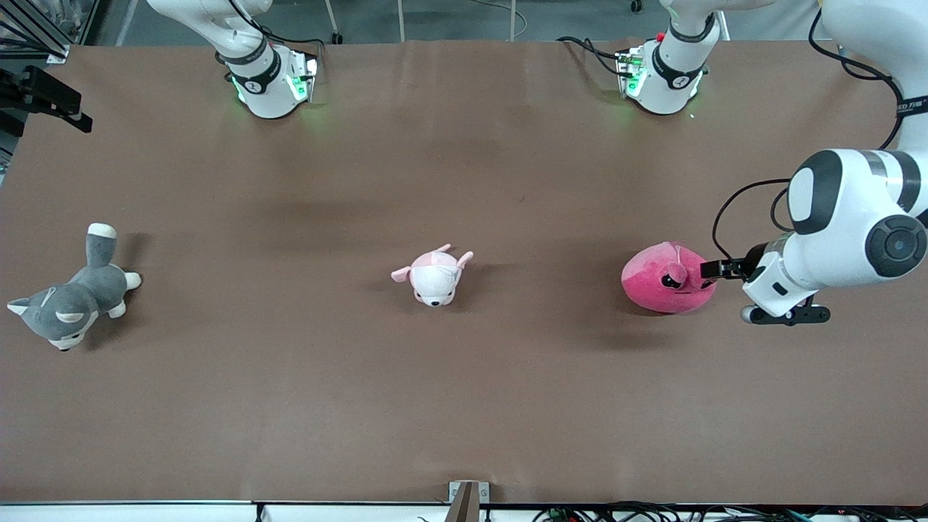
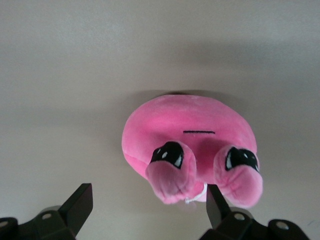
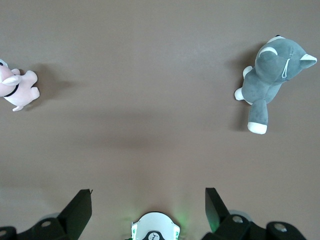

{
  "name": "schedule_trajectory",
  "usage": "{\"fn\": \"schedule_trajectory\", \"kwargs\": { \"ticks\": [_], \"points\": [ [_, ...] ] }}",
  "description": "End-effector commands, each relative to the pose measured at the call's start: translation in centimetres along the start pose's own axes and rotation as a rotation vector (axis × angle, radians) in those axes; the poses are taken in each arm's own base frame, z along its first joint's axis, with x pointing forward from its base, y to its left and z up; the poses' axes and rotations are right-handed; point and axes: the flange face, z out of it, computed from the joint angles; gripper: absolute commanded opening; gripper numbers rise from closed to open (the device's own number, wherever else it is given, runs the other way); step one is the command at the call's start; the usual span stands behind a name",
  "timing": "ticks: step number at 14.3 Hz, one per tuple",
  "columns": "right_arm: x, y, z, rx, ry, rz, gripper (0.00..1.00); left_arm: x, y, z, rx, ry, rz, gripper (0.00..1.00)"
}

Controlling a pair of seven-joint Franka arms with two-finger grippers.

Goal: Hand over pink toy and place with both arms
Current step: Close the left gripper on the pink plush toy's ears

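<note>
Left gripper [image 1: 714,270], fingers spread wide, sits at the round hot-pink plush toy's [image 1: 665,279] three o'clock, lined up to grasp it; right gripper [image 3: 147,210], also spread, waits high over its base.

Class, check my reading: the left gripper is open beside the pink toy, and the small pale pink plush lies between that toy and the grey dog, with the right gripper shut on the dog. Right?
Not quite. The right gripper is open and holds nothing; the right wrist view shows it high over the table, apart from the grey dog. The rest stands: left gripper, pink toy, pale pink plush.
</note>
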Motion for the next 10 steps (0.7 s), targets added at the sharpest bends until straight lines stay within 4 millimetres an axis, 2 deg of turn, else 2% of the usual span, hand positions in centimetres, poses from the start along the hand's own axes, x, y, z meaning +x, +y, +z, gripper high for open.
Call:
{"fn": "schedule_trajectory", "kwargs": {
  "ticks": [1, 5, 8, 10],
  "points": [
    [-0.4, 0.2, 0.1, 0.007, -0.003, -0.006, 1.00, 0.5, 0.3, 1.1, -0.014, -0.001, -0.014, 1.00],
    [-0.4, 0.1, 0.1, 0.007, -0.005, -0.009, 1.00, 1.1, 0.1, 3.0, -0.017, -0.024, -0.018, 0.98],
    [-0.4, 0.1, 0.1, 0.007, -0.003, -0.007, 1.00, 1.1, 0.6, 3.3, -0.058, -0.035, -0.030, 0.86],
    [-0.4, 0.2, 0.1, 0.007, -0.003, -0.003, 1.00, 1.1, 0.7, 3.4, -0.063, -0.037, -0.032, 0.83]
  ]
}}
